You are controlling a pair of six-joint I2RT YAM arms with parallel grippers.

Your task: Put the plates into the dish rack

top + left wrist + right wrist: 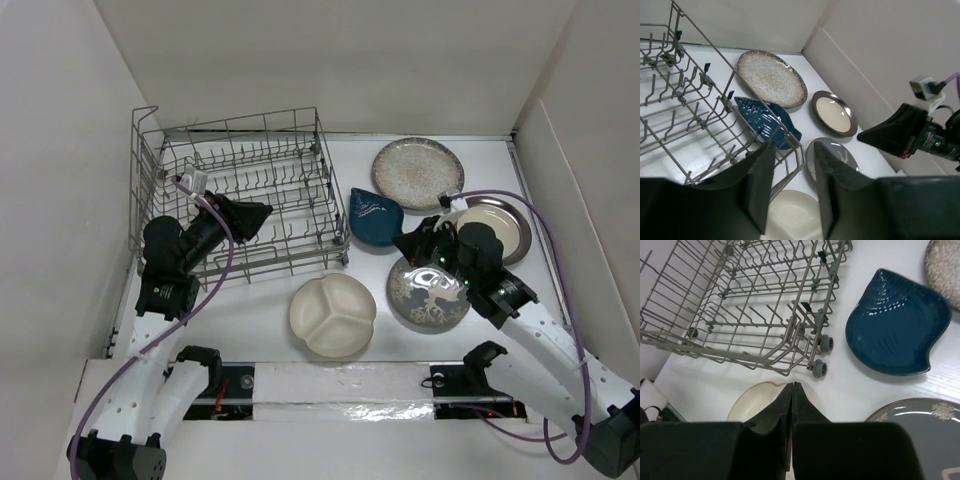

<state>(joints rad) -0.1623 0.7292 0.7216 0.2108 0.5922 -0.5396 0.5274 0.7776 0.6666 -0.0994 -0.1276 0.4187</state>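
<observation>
Presently: one dish rack [240,195], at the left of the table [250,310]. Five plates, all flat on the table outside it: speckled plate [417,172], blue teardrop dish [374,217], three-section plate [332,317], deer plate [425,297] and silver-rimmed plate [500,228], the last two partly hidden by the right arm. Left gripper [794,147] over the rack: fingers parted, empty. Right gripper [791,385]: fingers pressed together, empty.

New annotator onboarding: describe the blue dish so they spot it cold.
Start at the wire dish rack, back left on the table. Just off its right side, flat on the table, lies the dark blue teardrop dish, with the speckled plate behind it. Every other plate is round and pale or grey; this one is pointed and glossy blue.
</observation>
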